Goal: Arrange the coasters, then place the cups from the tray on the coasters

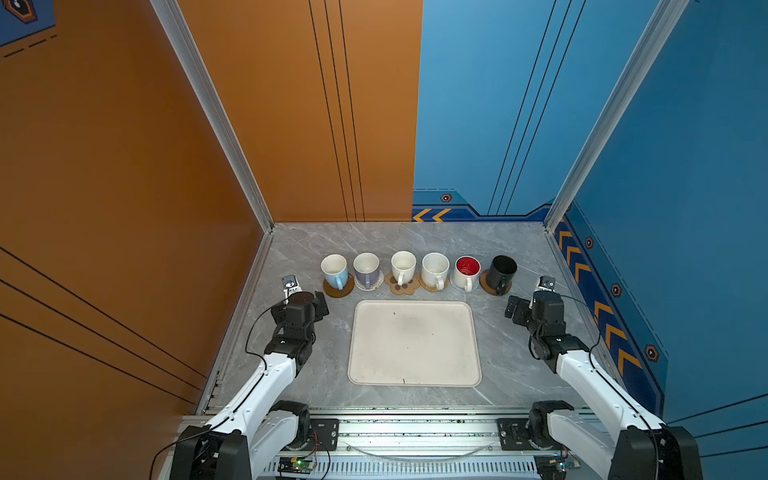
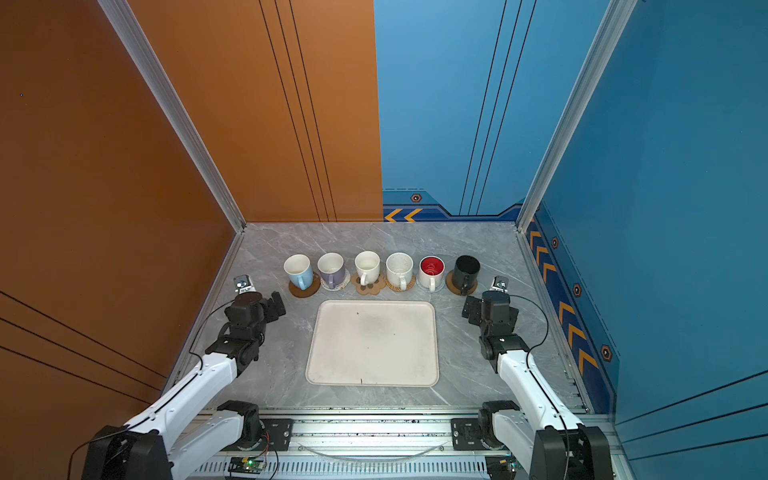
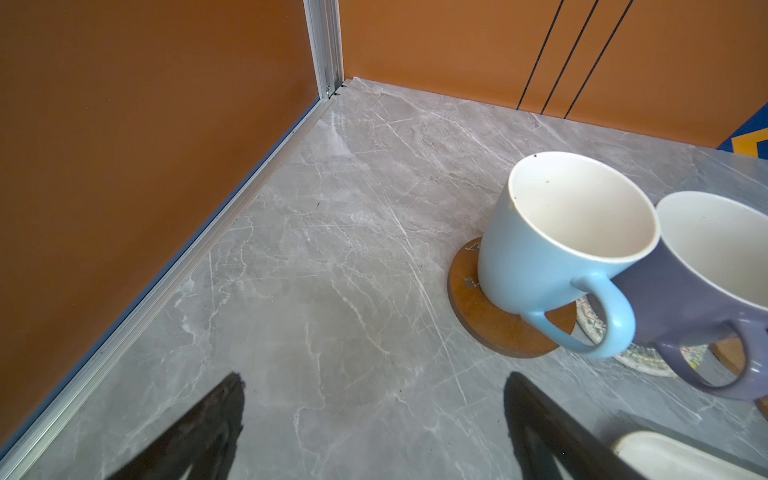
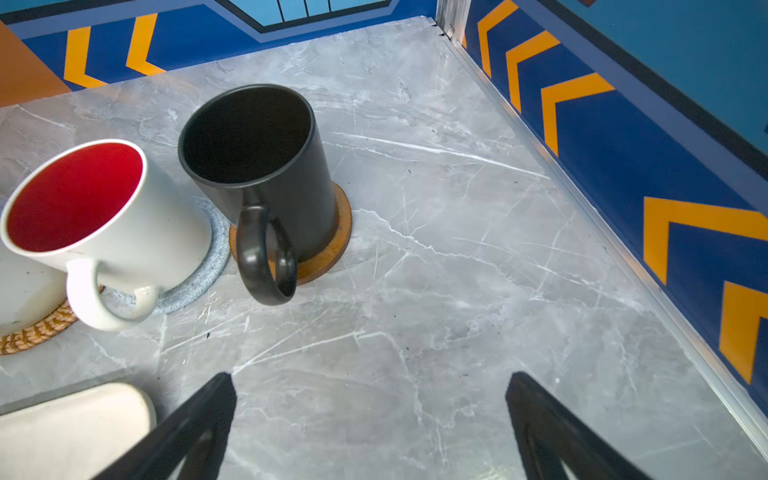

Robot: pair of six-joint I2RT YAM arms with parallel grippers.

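Evidently nothing remains to move: on the table (image 1: 519,257) the tray (image 1: 415,374) lies bare, and behind it all six cups (image 1: 403,266) stand in a row, each on one of the coasters (image 1: 338,289). The left gripper (image 3: 374,378) and right gripper (image 4: 371,376) flank the tray, spread wide and empty. They should back away without brushing the tray-facing handles.

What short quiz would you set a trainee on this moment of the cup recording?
1. True or false: a cup stands on the tray.
2. Which cup sits on the paw-shaped coaster? A black cup; B white cup; C lilac cup.
3. Fill in: the left claw and the right claw are both ____.
Key: 1 false; 2 B; 3 open.
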